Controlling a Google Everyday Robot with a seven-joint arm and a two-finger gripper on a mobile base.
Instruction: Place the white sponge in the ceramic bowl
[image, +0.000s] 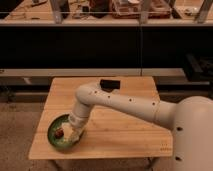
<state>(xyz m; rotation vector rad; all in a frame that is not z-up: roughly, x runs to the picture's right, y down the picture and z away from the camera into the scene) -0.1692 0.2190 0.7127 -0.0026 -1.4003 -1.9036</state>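
Note:
The ceramic bowl (56, 140) is a shallow green dish at the front left corner of the wooden table (125, 135). A small brown object (60, 133) lies inside it. My gripper (74, 132) hangs over the right part of the bowl, at the end of the white arm that reaches in from the right. It is shut on the white sponge (75, 135), a pale cream block at its tip, low over the bowl's inside near the right rim.
A black boxy object (110, 84) sits at the back middle of the table. Behind the table run a dark shelf and a counter with clutter. The table's left and front edges lie close to the bowl.

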